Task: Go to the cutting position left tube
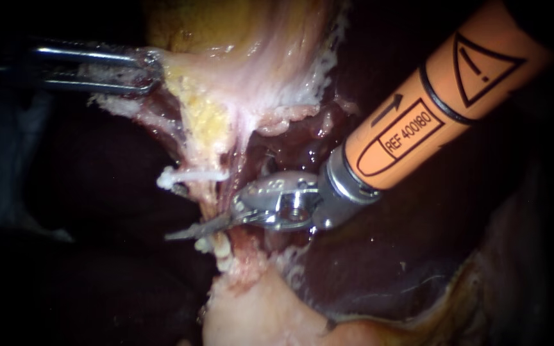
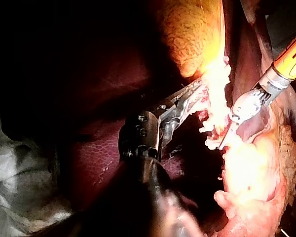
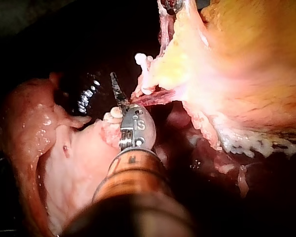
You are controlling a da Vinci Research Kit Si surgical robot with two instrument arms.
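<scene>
A thin pinkish tube (image 1: 213,200) runs down from the yellow-pink gallbladder (image 1: 251,57). It carries a white clip (image 1: 190,174) above and pale clips (image 1: 223,247) below. My right instrument (image 1: 208,219), on an orange shaft from the upper right, has its blades open at the tube between those clips. One thin blade pokes out past the tube to the left. In the right wrist view that blade (image 3: 117,91) lies beside the reddish tube (image 3: 150,98) near a clip (image 3: 144,74). My left instrument (image 1: 151,69) is shut on the gallbladder's edge, holding it taut.
Dark liver (image 1: 392,256) lies under and to the right of the tube. A pale fatty mound (image 1: 258,314) sits below the lower clips. In the left wrist view, grey cloth (image 2: 19,168) lies beside my left shaft.
</scene>
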